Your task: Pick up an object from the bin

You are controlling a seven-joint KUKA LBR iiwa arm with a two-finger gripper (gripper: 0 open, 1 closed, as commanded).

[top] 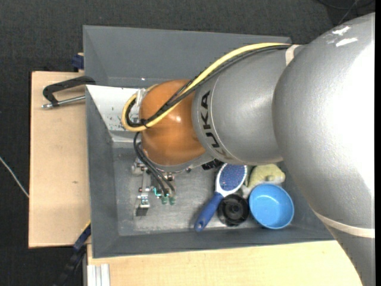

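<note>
My gripper hangs below the orange wrist cover over the bare floor in the left half of the bin. Its two fingertips stand apart, with only grey floor showing between them. Nearest to it on the right lies a blue brush, its handle slanting towards the front and its oval bristle head up by the arm. Against the brush sits a small black round thing.
A blue bowl stands upright at the front right, with a pale yellow lump behind it. A white sheet leans in the back left corner. The arm covers the bin's right and back.
</note>
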